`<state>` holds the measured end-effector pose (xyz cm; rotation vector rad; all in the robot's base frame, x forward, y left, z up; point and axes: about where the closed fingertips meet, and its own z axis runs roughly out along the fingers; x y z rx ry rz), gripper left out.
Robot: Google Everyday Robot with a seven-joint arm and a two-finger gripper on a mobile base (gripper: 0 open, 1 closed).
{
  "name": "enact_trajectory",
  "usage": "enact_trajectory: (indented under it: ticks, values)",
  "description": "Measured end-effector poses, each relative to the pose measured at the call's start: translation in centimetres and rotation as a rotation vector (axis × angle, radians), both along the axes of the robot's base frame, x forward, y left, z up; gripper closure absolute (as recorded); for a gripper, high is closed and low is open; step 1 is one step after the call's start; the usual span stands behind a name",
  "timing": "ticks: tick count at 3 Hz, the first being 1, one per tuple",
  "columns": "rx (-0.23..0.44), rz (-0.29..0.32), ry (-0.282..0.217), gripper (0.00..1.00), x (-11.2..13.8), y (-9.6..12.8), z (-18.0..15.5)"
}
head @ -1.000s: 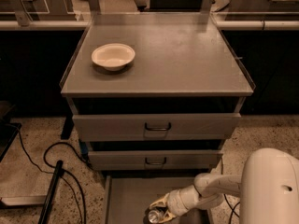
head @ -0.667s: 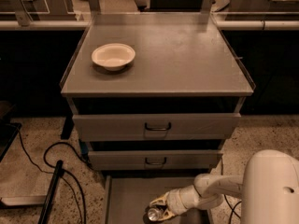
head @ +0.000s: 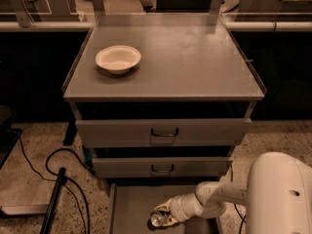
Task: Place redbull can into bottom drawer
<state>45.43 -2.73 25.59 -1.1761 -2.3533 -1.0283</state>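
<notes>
The bottom drawer [head: 131, 204] is pulled out at the foot of the grey cabinet, its flat floor showing. My gripper [head: 162, 216] reaches into it from the right on a white arm. The redbull can [head: 157, 220] lies between the fingers, its shiny round end facing the camera, low over the drawer floor. Only that end shows; the can's body is hidden by the gripper. Whether the can rests on the floor I cannot tell.
A white bowl [head: 118, 58] sits on the cabinet top [head: 195, 57] at the left. Two upper drawers [head: 164, 131] with dark handles are closed. Black cables [head: 58, 169] and a dark bar lie on the speckled floor at left. My white arm [head: 280, 194] fills the lower right.
</notes>
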Motion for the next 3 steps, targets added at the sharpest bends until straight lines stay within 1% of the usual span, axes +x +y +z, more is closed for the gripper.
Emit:
enact_trajectory:
  ticks: [1, 3]
  values:
    - [0.002, 0.002, 0.007, 1.0, 0.0, 0.6, -0.6]
    - [-0.024, -0.064, 0.034, 1.0, 1.2, 1.8, -3.3]
